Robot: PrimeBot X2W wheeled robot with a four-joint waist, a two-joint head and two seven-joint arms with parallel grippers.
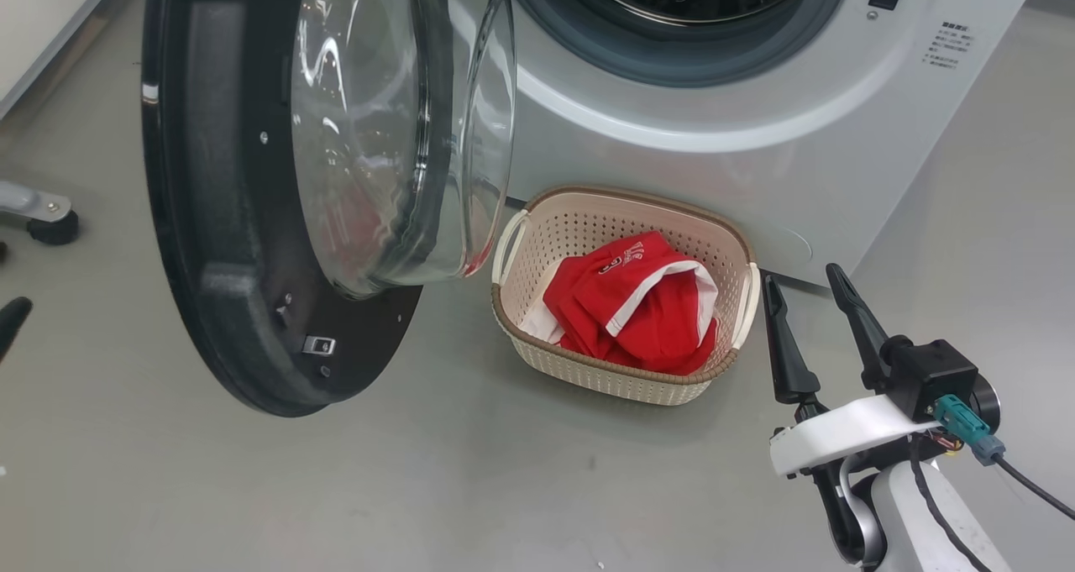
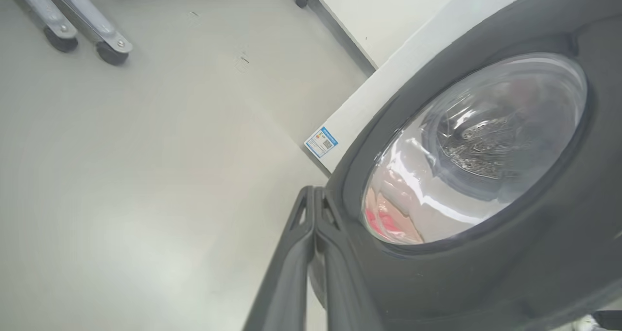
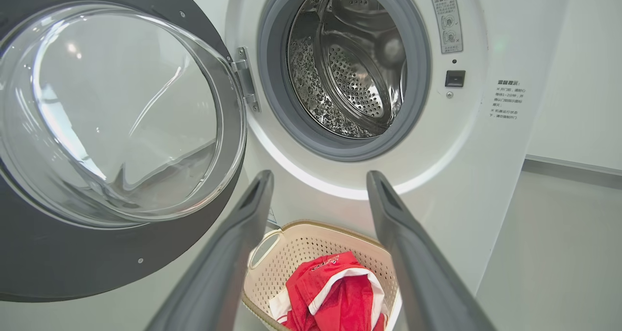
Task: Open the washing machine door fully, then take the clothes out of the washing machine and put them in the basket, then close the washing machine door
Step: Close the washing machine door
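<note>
Clothes (image 1: 638,303) sit in the basket (image 1: 621,196) in front of the washing machine (image 1: 672,160), drum (image 3: 350,63) looks empty: door-close is what's left. Washing machine door (image 1: 218,219) hangs wide open to the left; left claw (image 2: 314,195), pressed together, is clear of the rim of its outer face, with a wide gap between. Right claw (image 1: 802,278) is spread, beside the basket, well off the door, so left claw is nearer for the push.

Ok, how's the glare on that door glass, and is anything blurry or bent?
Head view: bright white streaks on the clear glass of the large round black-rimmed door, otherwise sharp. Left wrist view: soft overall, smeared reflections in the same glass. Right wrist view: wide-angle lens bows the big white washing machine's edges.
</note>
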